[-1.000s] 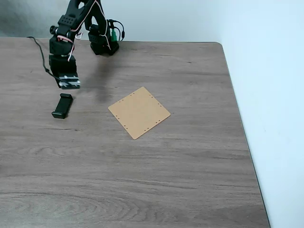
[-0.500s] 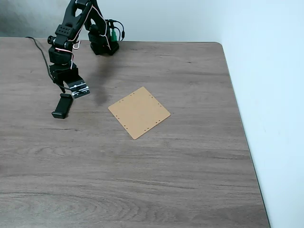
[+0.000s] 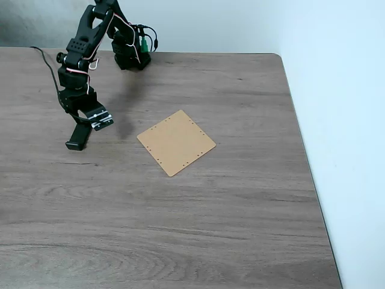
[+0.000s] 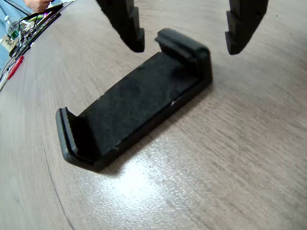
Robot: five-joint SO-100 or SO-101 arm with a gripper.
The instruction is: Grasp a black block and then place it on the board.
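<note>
The black block (image 3: pixel 79 136) lies flat on the wood-grain table, left of the board (image 3: pixel 176 142), a thin tan square with small holes along its edges. In the wrist view the black block (image 4: pixel 135 98) is a matte oblong with raised lips at both ends, lying diagonally. My gripper (image 3: pixel 90 122) hangs just above the block's far end, open. In the wrist view my gripper (image 4: pixel 186 48) straddles the block's upper lip, one dark finger on each side, apart from it.
The arm's base (image 3: pixel 129 51) stands at the table's far edge, with a cable (image 3: pixel 51 69) trailing left. The table's right edge (image 3: pixel 304 156) runs along a white wall. In the wrist view, wires and small items (image 4: pixel 29 21) lie at the upper left.
The gripper has come down and slightly toward the block, from above and behind it to right over its far end. Its jaws have stayed open. The block and board have not moved.
</note>
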